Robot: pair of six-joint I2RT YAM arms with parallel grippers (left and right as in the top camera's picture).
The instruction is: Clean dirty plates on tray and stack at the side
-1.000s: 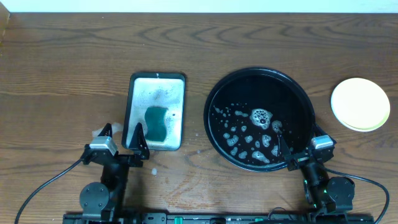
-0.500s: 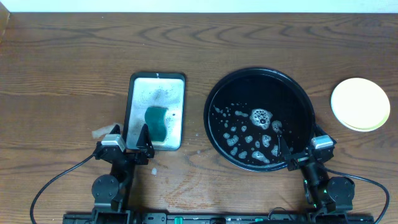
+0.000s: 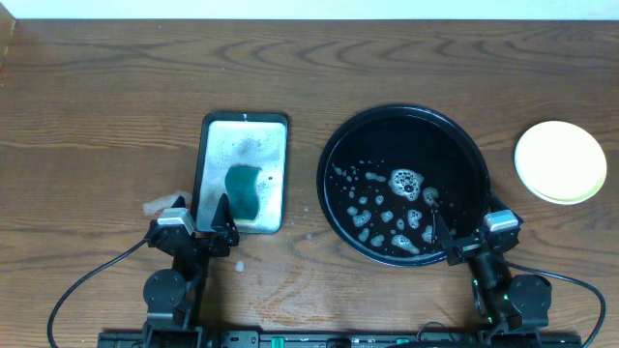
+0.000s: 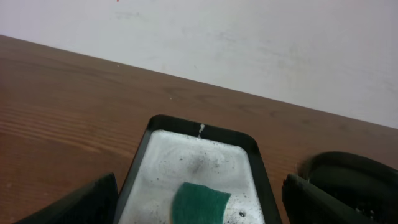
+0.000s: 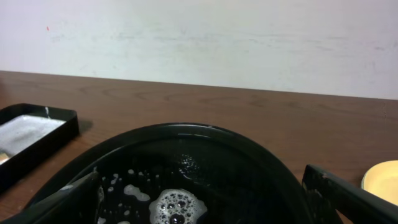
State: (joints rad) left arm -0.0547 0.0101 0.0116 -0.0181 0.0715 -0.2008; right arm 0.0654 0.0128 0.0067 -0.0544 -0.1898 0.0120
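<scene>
With my left gripper and right gripper both open and empty, the plates sit stacked just right of the sudsy, plate-free tray, so I judge the job done.

On the table, the rectangular tray lies left of the round tray, the two just apart. A sponge lies in the rectangular tray's near half. Suds sit in the round tray, mostly toward its near side. The plates rest right of the round tray, apparently stacked. The left gripper stands at the rectangular tray's near end, and the right gripper at the round tray's near right rim.
</scene>
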